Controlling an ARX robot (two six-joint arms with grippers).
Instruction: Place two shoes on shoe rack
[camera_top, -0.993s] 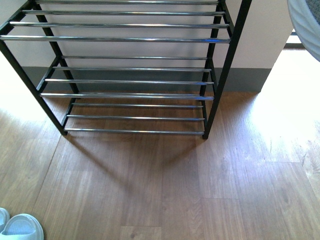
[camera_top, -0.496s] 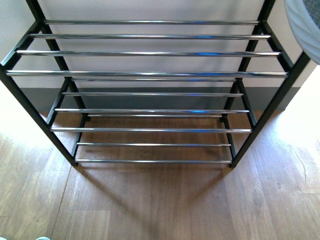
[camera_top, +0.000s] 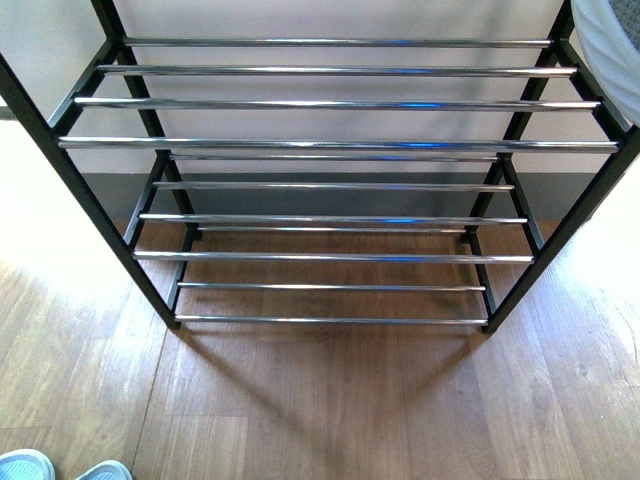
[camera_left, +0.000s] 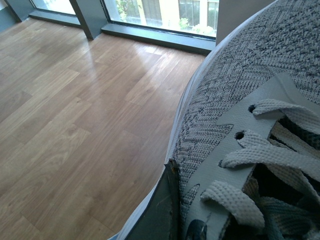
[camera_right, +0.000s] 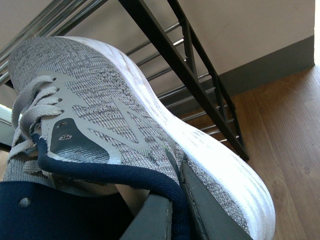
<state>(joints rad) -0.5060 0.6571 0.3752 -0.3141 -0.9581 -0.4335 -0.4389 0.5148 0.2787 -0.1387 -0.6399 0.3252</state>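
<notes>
The black shoe rack (camera_top: 338, 143) with chrome bars stands straight ahead in the front view, its tiers bare. My right gripper (camera_right: 175, 200) is shut on one grey knit sneaker (camera_right: 115, 115), pinching its side wall at the navy collar, beside the rack's side frame (camera_right: 200, 80). That sneaker's white sole (camera_top: 610, 50) shows at the front view's top right corner. My left gripper (camera_left: 182, 200) is shut on the other grey knit sneaker (camera_left: 225, 95), held above the wooden floor, with one dark finger (camera_left: 160, 210) against its side. Neither arm shows in the front view.
The toes of two pale blue slide sandals (camera_top: 25, 465) lie on the floor at the front view's bottom left. A wall with a grey skirting runs behind the rack. Low windows (camera_left: 150, 12) line the floor's edge in the left wrist view.
The rack has grown larger in the front view and shifted a little right. The slides slipped out of view, then returned at the bottom left.
</notes>
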